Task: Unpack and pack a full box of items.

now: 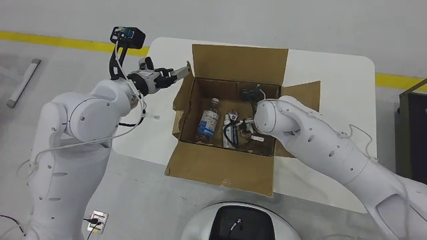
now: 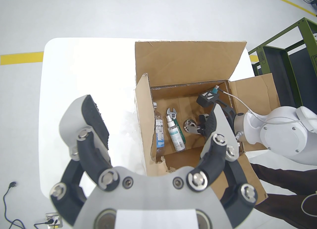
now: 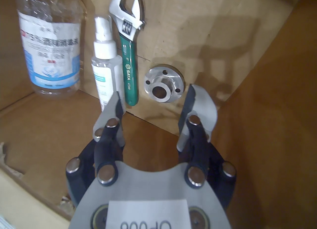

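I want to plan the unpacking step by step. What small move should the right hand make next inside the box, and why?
Probably lower the right hand a little toward the metal flange, not yet closing. Its fingers are open, and the flange lies flat on the cardboard box floor just ahead of the gap between them, clear of the green-handled wrench.

Two glossy white arms on show!
Left arm [image 1: 87, 117] and right arm [image 1: 320, 143] rounded, trailing thin grey cables; left gripper [image 2: 151, 103], right gripper [image 3: 154, 93]: silver plates, black links, round screws.
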Tool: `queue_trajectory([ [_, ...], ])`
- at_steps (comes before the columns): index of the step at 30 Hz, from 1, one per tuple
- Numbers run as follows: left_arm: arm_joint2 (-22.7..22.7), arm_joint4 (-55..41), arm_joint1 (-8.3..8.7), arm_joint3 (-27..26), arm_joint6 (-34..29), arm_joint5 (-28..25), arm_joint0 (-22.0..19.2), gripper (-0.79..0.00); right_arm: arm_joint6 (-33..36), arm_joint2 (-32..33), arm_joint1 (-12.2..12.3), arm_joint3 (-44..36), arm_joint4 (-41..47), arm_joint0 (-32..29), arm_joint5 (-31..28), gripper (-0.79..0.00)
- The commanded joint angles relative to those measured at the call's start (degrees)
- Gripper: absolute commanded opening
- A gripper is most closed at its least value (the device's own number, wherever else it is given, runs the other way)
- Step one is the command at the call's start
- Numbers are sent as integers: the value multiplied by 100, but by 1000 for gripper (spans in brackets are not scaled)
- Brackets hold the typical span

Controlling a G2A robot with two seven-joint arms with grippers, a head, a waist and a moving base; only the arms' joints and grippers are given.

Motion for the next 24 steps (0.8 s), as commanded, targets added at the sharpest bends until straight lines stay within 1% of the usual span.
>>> queue_trajectory([
  [1, 0, 0, 0, 0, 0, 0, 0, 0, -32, 176, 47, -143, 144, 10, 33, 0],
  [3, 0, 0, 0, 0, 0, 0, 0, 0, -102, 569, 131, -473, 392, -12, 75, 0],
  [4, 0, 0, 0, 0, 0, 0, 0, 0, -235, 891, 190, -721, 603, -67, 4, -114],
  [5, 0, 0, 0, 0, 0, 0, 0, 0, -401, 1218, 263, -931, 785, -200, -86, -416],
  [6, 0, 0, 0, 0, 0, 0, 0, 0, -601, 1609, 346, -1164, 979, -369, -180, -489],
  [7, 0, 0, 0, 0, 0, 0, 0, 0, -820, 2033, 428, -1459, 1196, -565, -315, -742],
  [8, 0, 0, 0, 0, 0, 0, 0, 0, -1039, 2484, 506, -1746, 1486, -834, -488, -785],
  [9, 0, 0, 0, 0, 0, 0, 0, 0, -1277, 2950, 587, -2003, 1640, -1082, -657, -785],
  [12, 0, 0, 0, 0, 0, 0, 0, 0, -1785, 4100, 786, -2751, 1743, -1850, -970, -785],
  [16, 0, 0, 0, 0, 0, 0, 0, 0, -2419, 5429, 911, -3570, 2140, -2962, -1403, -785],
  [19, 0, 0, 0, 0, 0, 0, 0, 0, -2758, 6355, 936, -3838, 2674, -3797, -1820, -785],
  [22, 0, 0, 0, 0, 0, 0, 0, 0, -2862, 7216, 937, -3936, 3182, -4581, -2229, -785],
  [24, 0, 0, 0, 0, 0, 0, 0, 0, -2894, 7743, 933, -3925, 3307, -5107, -2378, -785],
])
